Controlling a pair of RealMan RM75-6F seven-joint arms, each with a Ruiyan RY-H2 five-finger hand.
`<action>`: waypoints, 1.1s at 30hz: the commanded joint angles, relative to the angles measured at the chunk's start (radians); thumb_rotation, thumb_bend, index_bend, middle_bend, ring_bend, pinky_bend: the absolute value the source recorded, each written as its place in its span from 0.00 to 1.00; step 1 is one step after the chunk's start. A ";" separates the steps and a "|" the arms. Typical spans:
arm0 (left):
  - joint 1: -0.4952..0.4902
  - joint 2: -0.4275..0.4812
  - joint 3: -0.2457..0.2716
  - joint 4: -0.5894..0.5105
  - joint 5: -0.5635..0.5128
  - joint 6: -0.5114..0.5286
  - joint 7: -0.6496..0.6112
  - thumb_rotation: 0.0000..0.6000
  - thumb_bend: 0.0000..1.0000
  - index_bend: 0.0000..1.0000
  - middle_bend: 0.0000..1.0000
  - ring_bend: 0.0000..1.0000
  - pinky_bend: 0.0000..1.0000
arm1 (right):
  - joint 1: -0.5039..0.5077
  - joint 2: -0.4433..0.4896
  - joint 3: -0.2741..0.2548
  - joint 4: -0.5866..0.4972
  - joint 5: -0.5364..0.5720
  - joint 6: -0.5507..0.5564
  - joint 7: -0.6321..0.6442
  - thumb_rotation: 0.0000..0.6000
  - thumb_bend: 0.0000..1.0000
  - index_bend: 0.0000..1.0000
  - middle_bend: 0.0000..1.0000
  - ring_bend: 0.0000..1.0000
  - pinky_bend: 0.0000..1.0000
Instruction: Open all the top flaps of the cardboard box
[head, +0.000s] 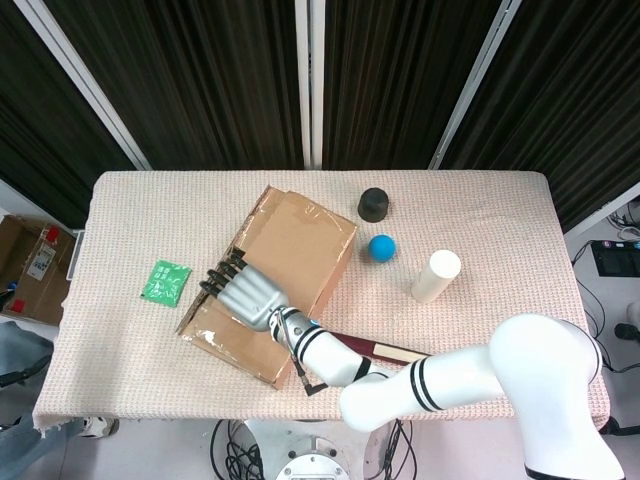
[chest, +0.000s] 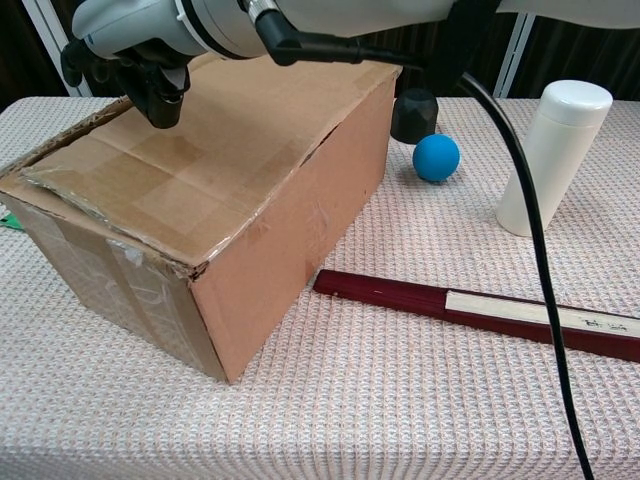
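- Dark slatted curtains with white posts back a table (head: 500, 210) covered in a pale woven cloth.
- Left of the table's centre lies the cardboard box (head: 285, 275), set at a slant, its long axis running from about 1 o'clock to 7 o'clock in the head view.
- Its top flaps (chest: 210, 150) lie down flat; a narrow dark gap shows along the box's edge toward 10 o'clock.
- One hand, the right hand (head: 243, 291), reaches over the box from the near side, its white arm crossing from 5 o'clock.
- Its dark fingers (head: 222, 272) are parted and point toward 10 o'clock, ending at the gapped edge; nothing is held in them.
- In the chest view the same hand (chest: 135, 45) hangs over the far left part of the box top, fingertips (chest: 165, 108) at or just above the cardboard; contact cannot be told.
- A green packet (head: 165, 281) lies on the cloth at 9 o'clock from the box, apart from it.
- At 1 o'clock from the box stands a black cup (head: 374, 204), with a blue ball (head: 381, 247) near it.
- A white cylinder bottle (head: 436, 275) stands upright at 3 o'clock.
- A dark red and cream folded fan (chest: 480, 310) lies flat near the box's near corner.
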 joint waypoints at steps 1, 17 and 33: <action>-0.001 -0.003 -0.005 0.004 0.004 -0.003 0.010 0.80 0.00 0.13 0.15 0.07 0.18 | 0.006 -0.003 -0.006 0.010 0.000 -0.008 0.006 1.00 0.99 0.00 0.06 0.00 0.00; 0.013 -0.005 -0.024 0.023 0.004 -0.010 -0.026 0.80 0.00 0.13 0.15 0.07 0.18 | 0.055 -0.030 -0.043 0.061 0.049 -0.016 0.009 1.00 1.00 0.07 0.10 0.00 0.00; 0.029 -0.010 -0.030 0.021 0.008 -0.009 -0.019 0.80 0.00 0.13 0.15 0.07 0.18 | 0.030 0.007 -0.064 0.017 0.006 0.025 0.033 1.00 1.00 0.19 0.23 0.00 0.00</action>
